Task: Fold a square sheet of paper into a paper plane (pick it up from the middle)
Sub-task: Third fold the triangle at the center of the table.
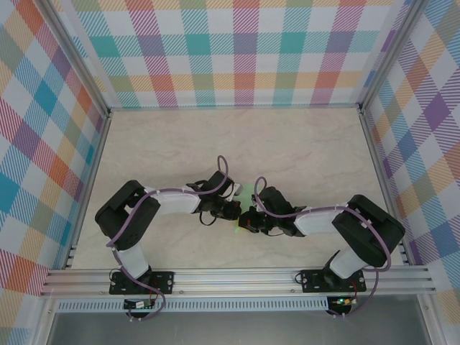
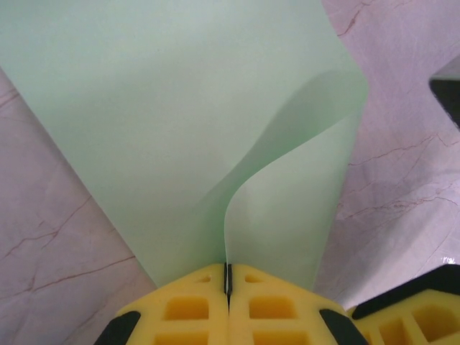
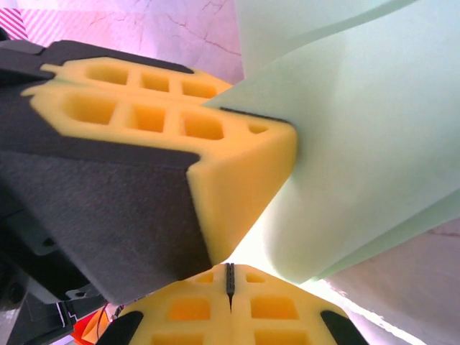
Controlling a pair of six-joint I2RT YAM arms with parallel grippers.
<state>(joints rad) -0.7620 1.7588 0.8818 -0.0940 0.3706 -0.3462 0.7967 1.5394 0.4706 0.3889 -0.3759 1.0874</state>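
mint square sheet of paper (image 2: 180, 129), edge pinched by left gripper (image 2: 228, 277); right gripper (image 3: 230, 277) closed (table (image 1: 215, 144) open around)

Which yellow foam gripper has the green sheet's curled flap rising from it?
The left gripper: the thin pale green paper sheet curls up from its shut jaws; the right gripper sits beside, also shut.

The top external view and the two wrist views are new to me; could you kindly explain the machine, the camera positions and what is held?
Two robot arms stand bolted at the near edge of a pale table. The top view looks down from above and behind them; each wrist view looks along that arm's own yellow fingers. The left gripper is shut on the square sheet of paper, pale green and curling. The right gripper is shut close beside it; whether it grips the paper, I cannot tell.
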